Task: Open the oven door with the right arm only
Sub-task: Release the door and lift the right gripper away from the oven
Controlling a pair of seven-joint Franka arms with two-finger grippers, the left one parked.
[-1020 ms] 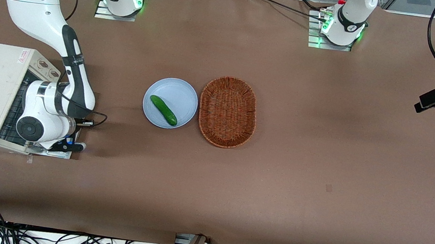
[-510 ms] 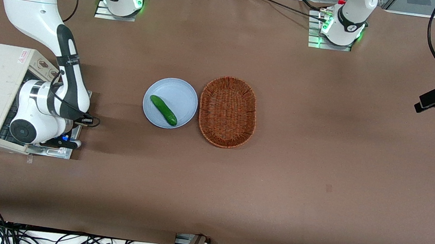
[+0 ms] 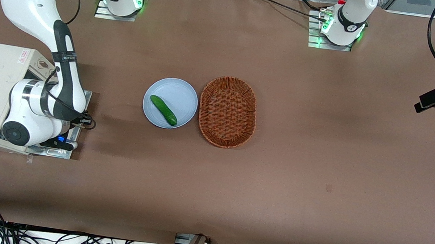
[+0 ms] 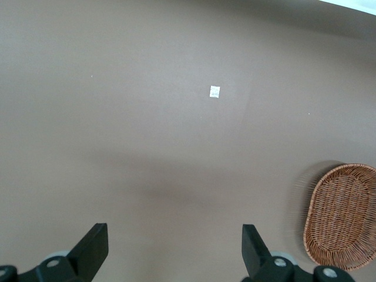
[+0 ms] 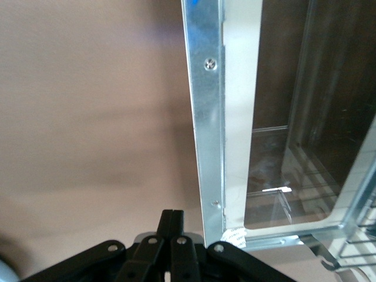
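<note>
The right arm (image 3: 57, 71) has shifted ovenward; its closed hand (image 5: 171, 226) hovers over the open oven door (image 5: 235, 117).

Even overhead light, soft shadows; possibly slight blur in the wrist views.

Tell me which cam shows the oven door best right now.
Right wrist view: the oven door takes up its right half, lying open, showing its bare metal inner frame and glass, with the gripper at its edge. Front view shows only its edge, under the right arm. Left wrist view shows none of it.
</note>
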